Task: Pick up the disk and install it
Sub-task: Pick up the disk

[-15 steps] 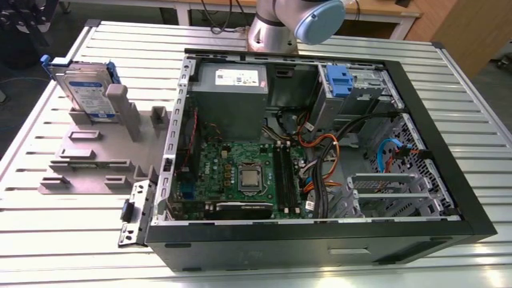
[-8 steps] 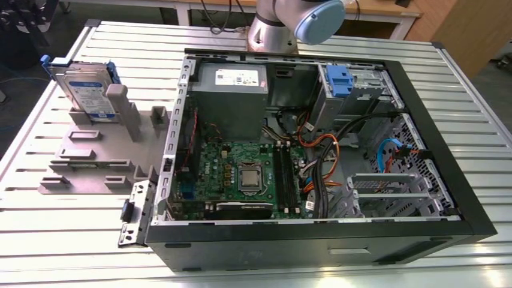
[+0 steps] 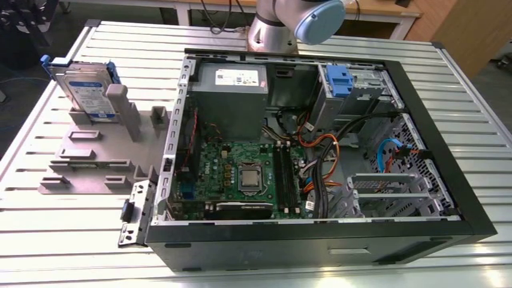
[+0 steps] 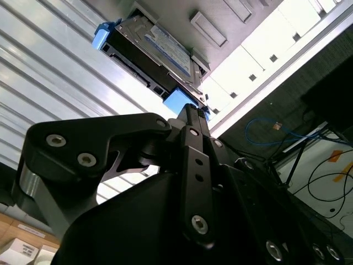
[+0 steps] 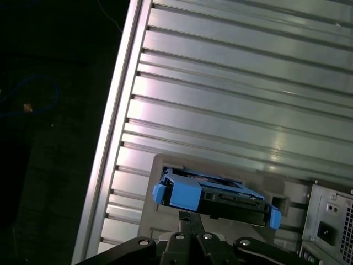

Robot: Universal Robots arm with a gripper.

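Note:
The disk (image 3: 84,90), a silver hard drive in a blue carrier frame, stands on edge in a grey holder (image 3: 88,162) on the slatted table, on the exterior view's left. It appears in both wrist views, with its blue frame end (image 4: 179,102) and its edge (image 5: 215,196) facing the cameras. My gripper (image 4: 191,110) (image 5: 190,217) is shut with nothing between its black fingers. It points toward the disk from a distance and does not touch it. My arm (image 3: 292,24) enters at the far side of the table.
An open black computer case (image 3: 472,198) lies to the right of the holder, with a motherboard, a grey power-supply box (image 3: 230,90), cables and a metal drive bay with a blue latch (image 3: 340,81). The table's edge (image 5: 118,110) runs beside the holder.

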